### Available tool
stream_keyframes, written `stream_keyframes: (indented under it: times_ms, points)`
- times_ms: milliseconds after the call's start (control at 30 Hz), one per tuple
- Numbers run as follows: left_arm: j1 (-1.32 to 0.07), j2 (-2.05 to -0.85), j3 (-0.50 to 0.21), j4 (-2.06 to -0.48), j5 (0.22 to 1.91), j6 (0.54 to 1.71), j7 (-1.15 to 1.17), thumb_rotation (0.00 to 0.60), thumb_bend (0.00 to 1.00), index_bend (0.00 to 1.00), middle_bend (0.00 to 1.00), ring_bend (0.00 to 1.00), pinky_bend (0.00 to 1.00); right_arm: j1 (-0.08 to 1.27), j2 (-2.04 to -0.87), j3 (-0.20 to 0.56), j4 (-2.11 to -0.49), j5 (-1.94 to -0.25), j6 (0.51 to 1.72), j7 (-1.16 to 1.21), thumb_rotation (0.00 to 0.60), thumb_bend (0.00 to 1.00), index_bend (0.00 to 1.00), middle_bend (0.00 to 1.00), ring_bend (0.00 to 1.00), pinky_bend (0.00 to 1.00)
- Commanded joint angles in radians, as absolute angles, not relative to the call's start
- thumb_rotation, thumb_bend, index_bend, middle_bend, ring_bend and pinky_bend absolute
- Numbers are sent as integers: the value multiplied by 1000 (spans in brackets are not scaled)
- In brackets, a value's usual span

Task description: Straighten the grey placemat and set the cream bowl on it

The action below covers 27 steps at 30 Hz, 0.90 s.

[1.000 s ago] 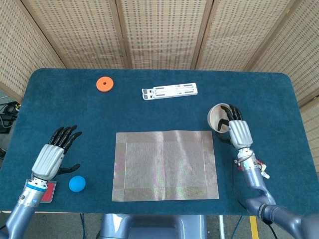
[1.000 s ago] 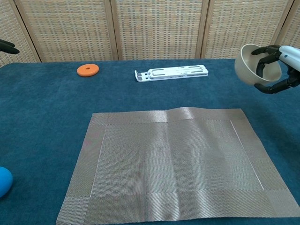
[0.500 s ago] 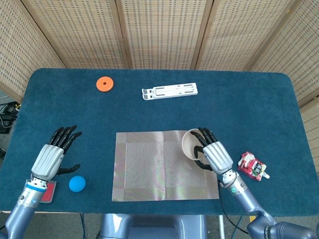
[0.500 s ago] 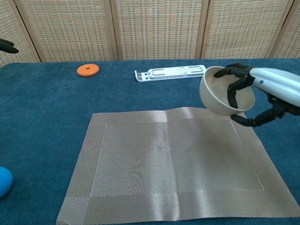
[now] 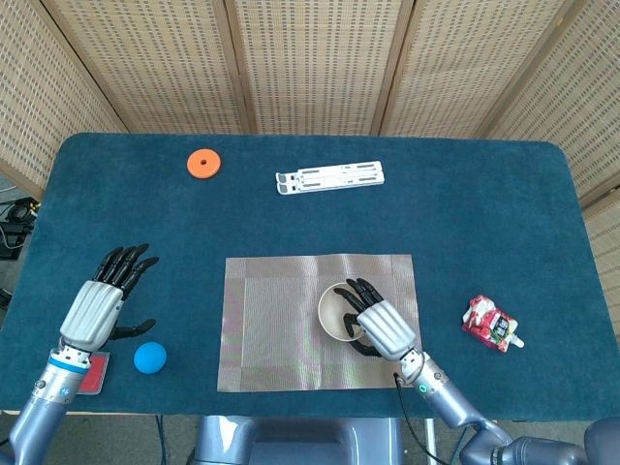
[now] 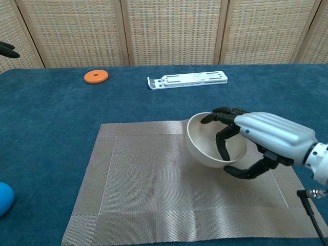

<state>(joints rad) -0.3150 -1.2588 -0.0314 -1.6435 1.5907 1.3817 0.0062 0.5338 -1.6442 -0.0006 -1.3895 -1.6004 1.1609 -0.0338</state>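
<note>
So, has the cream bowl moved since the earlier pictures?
Yes. The cream bowl, held by the right robot hand, went leftward from beside the grey placemat to over it.

Your two silver-backed hands with black fingers

Your left hand (image 5: 95, 310) has a ribbed silver back shell, black fingers and a blue-ringed wrist cuff on a grey-blue forearm. Your right hand (image 6: 266, 141) wears the same silver shell over black fingers (image 6: 224, 143), with a white wrist collar (a small green light glows on it in the head view) and a thin black cable trailing below.
</note>
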Motion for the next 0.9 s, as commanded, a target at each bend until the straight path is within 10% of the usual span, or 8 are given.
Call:
stream_keyframes:
  times_ms: [33,333,600,900]
  points:
    - [-314,-1259,-31,-1644,1592,1383,5,600,4,123,0,0,0,533,-1660,-4,-1378,-1593,1150,-40,600,501,710,182,0,34]
    - [-312,-1255,-31,-1648,1597,1387,-1,600,5,124,0,0,0,528,-1676,-10,-1366,-1579,1132,-43,600,463,678,154,0,33]
    - [-308,-1254,-34,-1649,1603,1399,-8,600,4,124,0,0,0,526,-1651,-6,-1397,-1547,1105,-63,600,329,384,0,0,0]
    - [-303,-1250,-37,-1649,1604,1410,-20,600,4,124,0,0,0,480,-1547,43,-1462,-1502,1189,-47,600,303,277,0,0,0]
